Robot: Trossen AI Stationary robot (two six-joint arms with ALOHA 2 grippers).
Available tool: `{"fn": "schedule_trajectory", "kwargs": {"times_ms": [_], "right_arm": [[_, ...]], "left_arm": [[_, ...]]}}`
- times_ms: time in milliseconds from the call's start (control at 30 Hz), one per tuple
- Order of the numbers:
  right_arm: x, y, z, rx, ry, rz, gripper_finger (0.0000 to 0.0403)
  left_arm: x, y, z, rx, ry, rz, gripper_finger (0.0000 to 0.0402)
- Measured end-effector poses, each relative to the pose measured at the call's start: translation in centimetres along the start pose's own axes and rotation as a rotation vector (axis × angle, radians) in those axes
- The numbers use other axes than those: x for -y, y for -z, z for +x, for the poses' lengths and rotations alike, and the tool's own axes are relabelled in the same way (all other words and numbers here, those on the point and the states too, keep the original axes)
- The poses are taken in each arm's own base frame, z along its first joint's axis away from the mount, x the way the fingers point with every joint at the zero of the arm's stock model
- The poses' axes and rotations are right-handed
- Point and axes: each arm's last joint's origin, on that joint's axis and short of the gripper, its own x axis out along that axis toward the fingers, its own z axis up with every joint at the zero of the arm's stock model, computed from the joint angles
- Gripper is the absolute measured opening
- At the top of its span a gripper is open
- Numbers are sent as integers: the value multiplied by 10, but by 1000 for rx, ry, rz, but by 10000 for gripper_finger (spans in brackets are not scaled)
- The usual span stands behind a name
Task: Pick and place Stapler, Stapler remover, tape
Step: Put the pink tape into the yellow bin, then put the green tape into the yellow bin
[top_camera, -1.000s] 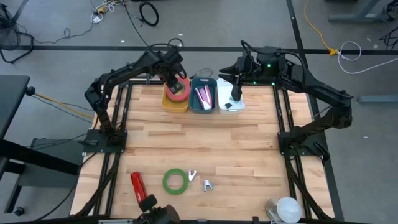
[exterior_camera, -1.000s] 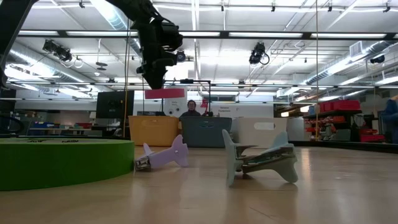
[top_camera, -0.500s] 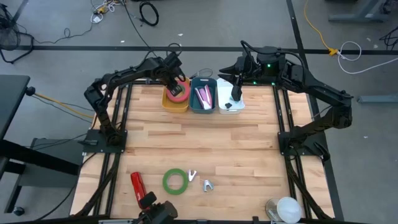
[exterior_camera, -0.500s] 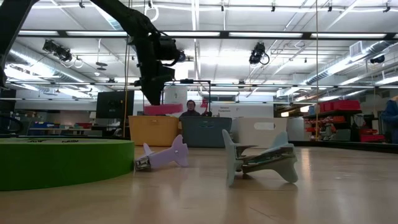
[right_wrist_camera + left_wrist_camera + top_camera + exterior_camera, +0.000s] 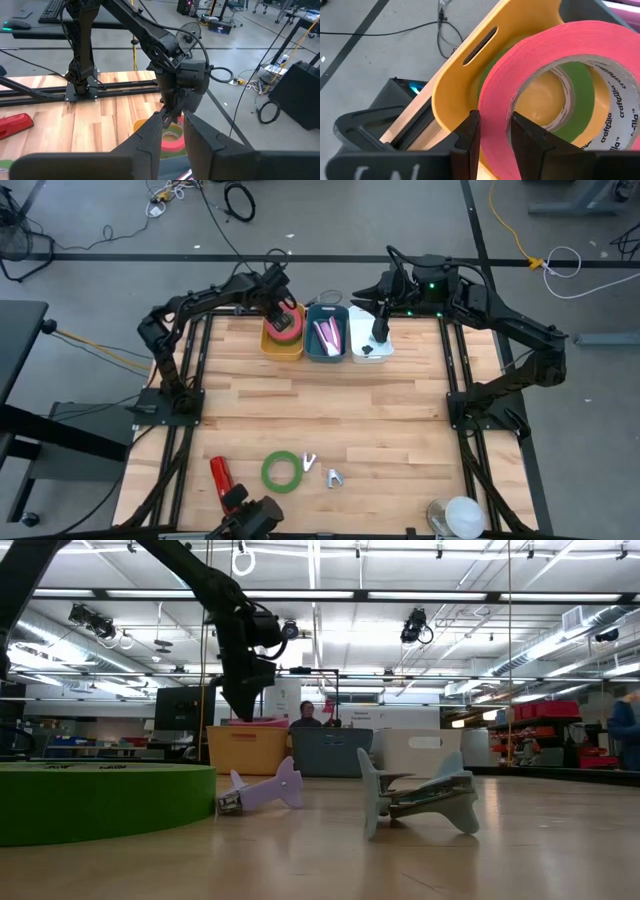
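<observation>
Left gripper (image 5: 492, 135) clamps the pinkish-red tape (image 5: 560, 65) inside the yellow bin (image 5: 465, 65) (arm reaching down).

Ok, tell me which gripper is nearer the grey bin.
Right. The right gripper hangs over the white bin, just beside the grey bin. The left gripper is over the yellow bin on the other side, pinching the pink tape.

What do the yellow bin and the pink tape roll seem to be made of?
The yellow bin looks like smooth moulded plastic: an even matte sheen, rounded rim and a cut handle slot. The pink ring-shaped tape roll looks like cloth or paper tape, dull and finely textured on its outer face, wound on a printed cardboard-looking core. The left hand grips its wall.
</observation>
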Motion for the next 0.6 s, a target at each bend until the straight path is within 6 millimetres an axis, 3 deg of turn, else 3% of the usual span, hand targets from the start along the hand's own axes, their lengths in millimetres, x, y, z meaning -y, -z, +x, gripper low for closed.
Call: {"fn": "schedule_trajectory", "kwargs": {"times_ms": [267,600], "right_arm": [[0,0,0,0,2,-11,81],[0,0,0,0,2,-17,81]], "left_arm": [[4,0,5,-5,46,0,108],[4,-1,4,-11,-52,9,203]]}}
